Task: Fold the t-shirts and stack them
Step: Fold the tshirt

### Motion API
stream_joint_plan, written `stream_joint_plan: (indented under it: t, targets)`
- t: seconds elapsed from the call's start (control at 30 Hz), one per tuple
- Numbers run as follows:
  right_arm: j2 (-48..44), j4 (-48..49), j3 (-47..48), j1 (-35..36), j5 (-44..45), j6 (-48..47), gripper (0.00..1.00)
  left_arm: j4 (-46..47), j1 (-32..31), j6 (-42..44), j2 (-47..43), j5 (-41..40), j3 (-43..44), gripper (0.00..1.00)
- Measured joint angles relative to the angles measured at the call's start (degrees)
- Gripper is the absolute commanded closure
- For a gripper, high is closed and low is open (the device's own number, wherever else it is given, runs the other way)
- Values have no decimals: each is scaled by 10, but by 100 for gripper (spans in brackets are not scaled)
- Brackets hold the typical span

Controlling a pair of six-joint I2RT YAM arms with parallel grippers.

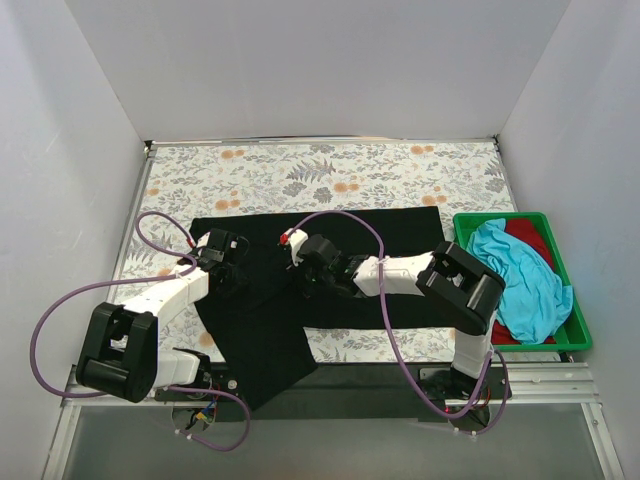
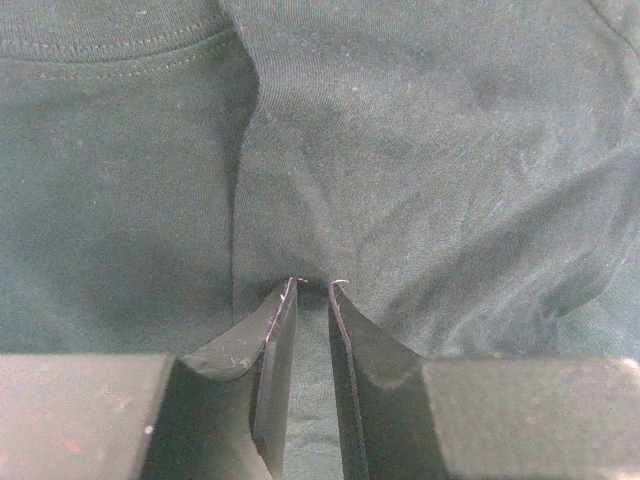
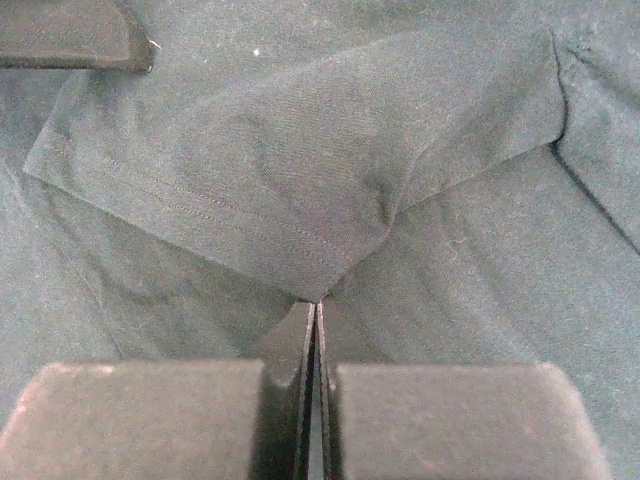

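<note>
Three shirts are in view: one black shirt (image 1: 400, 235) spread flat across the middle of the table (image 1: 300, 170), its near corner hanging over the front edge, and one turquoise shirt (image 1: 520, 285) heaped over one red shirt (image 1: 530, 235) in the single green tray (image 1: 583, 335) on the right. Two arms reach over the black shirt. The left gripper (image 2: 315, 285) sits on its left part, fingers nearly together but holding nothing, just over the cloth below the collar seam. The right gripper (image 3: 315, 303) sits near the middle, its jaws clenched tight on the puckered edge of a sleeve. Two purple cables (image 1: 383, 320) loop from the arms, the right one crossing over the black cloth. The table wears a floral-print cover.
</note>
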Motion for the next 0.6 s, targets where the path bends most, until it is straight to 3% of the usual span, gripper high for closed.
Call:
stream_joint_plan:
  t: [0.27, 0.6]
  targets:
    - [-20, -14, -1, 0, 2, -26, 99, 0, 0, -1, 0, -5, 0, 79]
    - [-30, -155, 61, 0, 11, -122, 99, -2, -1, -3, 0, -15, 0, 79]
